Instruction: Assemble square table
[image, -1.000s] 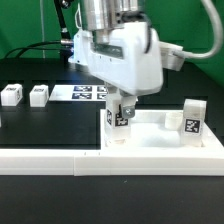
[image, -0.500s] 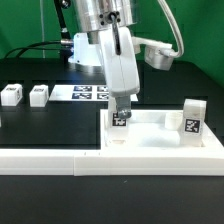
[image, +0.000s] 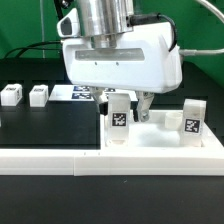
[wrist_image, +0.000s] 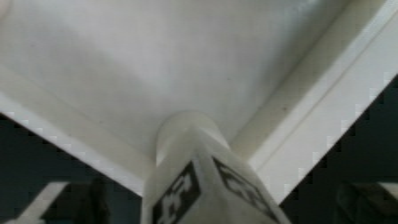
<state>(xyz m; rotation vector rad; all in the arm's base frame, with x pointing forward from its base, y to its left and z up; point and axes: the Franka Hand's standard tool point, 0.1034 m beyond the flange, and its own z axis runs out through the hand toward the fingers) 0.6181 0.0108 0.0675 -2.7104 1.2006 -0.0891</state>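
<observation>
The square table's white slab (image: 165, 137) lies flat at the exterior view's right. A white tagged leg (image: 118, 122) stands upright on its near corner at the exterior view's left. My gripper (image: 122, 108) hangs directly over this leg, open, with a finger on each side and a gap to the leg. In the wrist view the leg (wrist_image: 205, 180) rises in the middle over the slab (wrist_image: 160, 70), and the dark fingers (wrist_image: 43, 203) stand apart from it. A second leg (image: 191, 117) stands upright on the slab's right corner.
Two loose tagged legs (image: 11, 95) (image: 38, 94) rest on the black table at the exterior view's left. The marker board (image: 80, 93) lies to the right of them. A long white L-shaped rail (image: 55, 159) runs along the front, against the slab.
The gripper has turned about its vertical axis and its jaws have spread, letting go of the leg. The leg stays upright on the slab's corner.
</observation>
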